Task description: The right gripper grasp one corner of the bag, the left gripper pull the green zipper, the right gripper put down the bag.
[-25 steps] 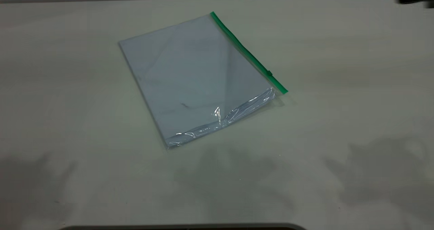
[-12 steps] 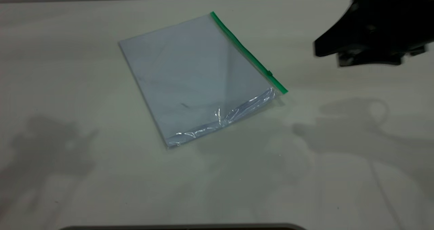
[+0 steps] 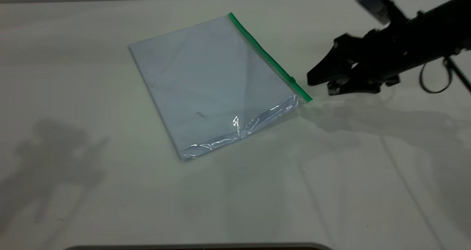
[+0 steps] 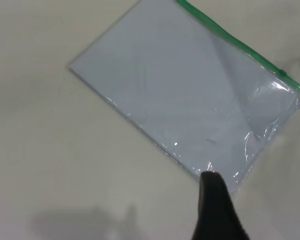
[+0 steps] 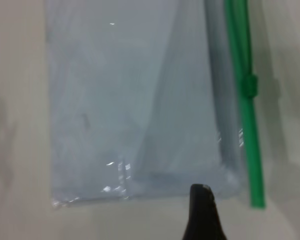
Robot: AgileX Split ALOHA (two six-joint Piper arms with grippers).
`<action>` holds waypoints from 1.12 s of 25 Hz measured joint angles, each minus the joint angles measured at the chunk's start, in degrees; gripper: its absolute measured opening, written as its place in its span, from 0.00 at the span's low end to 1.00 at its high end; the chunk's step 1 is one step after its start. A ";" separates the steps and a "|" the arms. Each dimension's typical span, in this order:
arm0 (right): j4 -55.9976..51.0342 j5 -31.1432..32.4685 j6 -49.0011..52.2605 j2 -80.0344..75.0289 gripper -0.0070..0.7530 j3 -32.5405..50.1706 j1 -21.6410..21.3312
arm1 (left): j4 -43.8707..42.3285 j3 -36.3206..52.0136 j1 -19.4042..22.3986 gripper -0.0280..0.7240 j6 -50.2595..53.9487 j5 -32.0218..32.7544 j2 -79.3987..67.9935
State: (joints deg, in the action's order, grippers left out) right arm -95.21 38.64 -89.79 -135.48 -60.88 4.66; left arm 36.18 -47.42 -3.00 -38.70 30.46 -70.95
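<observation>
The bag (image 3: 213, 84) lies flat on the table, a clear pouch with pale blue-white sheets inside. The green zipper (image 3: 268, 56) runs along its right edge, with the slider tab (image 3: 292, 79) near the front end. My right gripper (image 3: 319, 87) is low over the table just right of the corner of the bag (image 3: 304, 99), not touching it, its two tips apart. In the right wrist view one finger (image 5: 201, 207) is just short of the bag's crinkled edge (image 5: 140, 187), beside the zipper's end (image 5: 256, 197). My left gripper (image 4: 215, 205) is high above the table.
The pale table (image 3: 110, 206) holds only the bag. The right arm's silver cylinder (image 3: 371, 1) and looped cable (image 3: 436, 77) are at the far right. A dark edge (image 3: 198, 247) runs along the front.
My right gripper has come in from the top right, moving left and down to just beside the bag's zipper corner. The bag has not moved.
</observation>
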 joint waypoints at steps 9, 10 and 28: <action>-0.01 2.17 0.62 -7.78 0.77 -6.33 0.65 | 0.00 -0.04 0.00 0.72 -0.15 0.05 0.00; -0.24 2.36 0.62 -7.78 0.76 -6.48 1.12 | 0.00 -0.04 0.00 0.72 -0.15 0.05 -0.05; 1.49 3.05 0.41 -8.33 0.11 -9.53 6.29 | 0.00 -0.04 0.00 0.72 -0.48 -0.06 -0.31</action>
State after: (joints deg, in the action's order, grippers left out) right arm -93.72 41.69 -89.39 -143.81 -70.42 10.95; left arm 36.18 -47.46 -3.00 -39.17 30.40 -71.26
